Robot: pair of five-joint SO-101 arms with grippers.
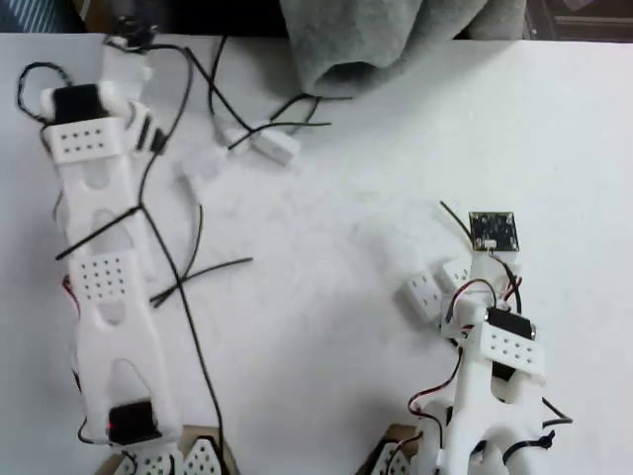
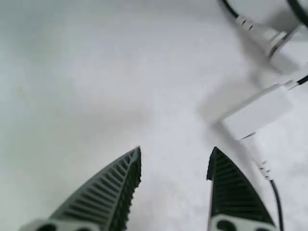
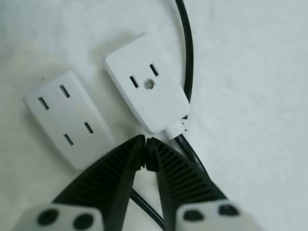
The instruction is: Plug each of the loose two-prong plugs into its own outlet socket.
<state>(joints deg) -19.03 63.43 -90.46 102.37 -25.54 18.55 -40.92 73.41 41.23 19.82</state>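
1. Holding the left hand spread wide above bare white table, gripping nothing.
2. Lying near it, at the far left of the table: a loose white rectangular plug and a second white plug, both on black cords.
3. Pressing the right hand together at the near right, tips meeting, pinching nothing.
4. Sitting just beyond those tips: a flat white double outlet block on the left, just beside a white single-socket outlet.
5. Draping over the far edge: a grey cloth.

White arms, black ribbed pincers
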